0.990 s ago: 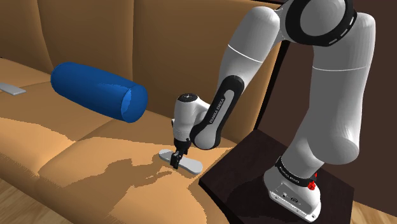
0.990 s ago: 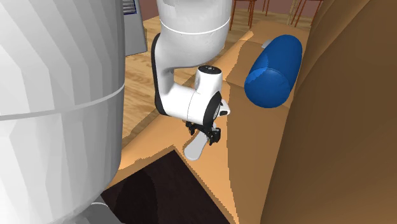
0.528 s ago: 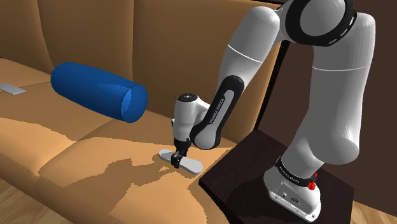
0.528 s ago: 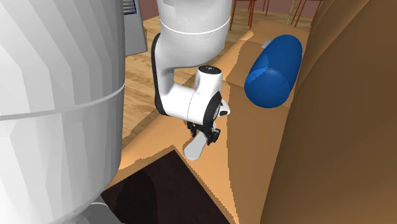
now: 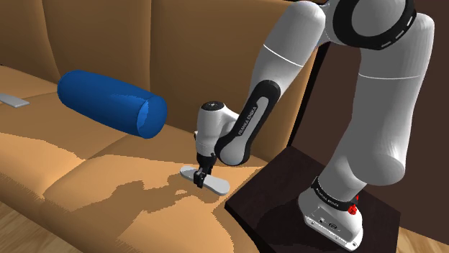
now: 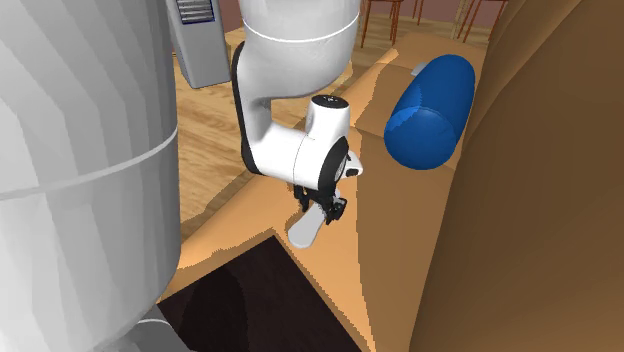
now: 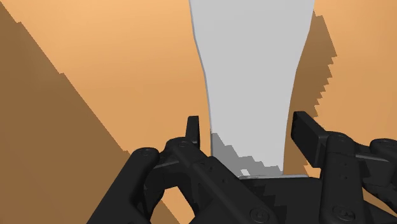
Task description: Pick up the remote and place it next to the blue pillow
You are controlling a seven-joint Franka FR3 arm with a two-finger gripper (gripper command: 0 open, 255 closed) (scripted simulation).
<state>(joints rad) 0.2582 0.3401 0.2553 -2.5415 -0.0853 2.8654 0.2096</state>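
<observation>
Tool point(image 5: 202, 176) open around grey remote point(image 5: 216, 186) on sofa point(image 5: 86, 169), arm point(image 5: 288, 57) lettered FRANKA EMIKA

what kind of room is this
Probably a living room: a tan sofa with a blue pillow and a remote on it, and a wood floor beside it.

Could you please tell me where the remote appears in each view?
Shoulder view: the remote lies below centre, on the sofa seat.
Second exterior view: the remote is just below centre, near the dark stand.
Wrist view: the remote is a grey strip between the black fingers.
Shared landmark: the open hand around it.
</observation>
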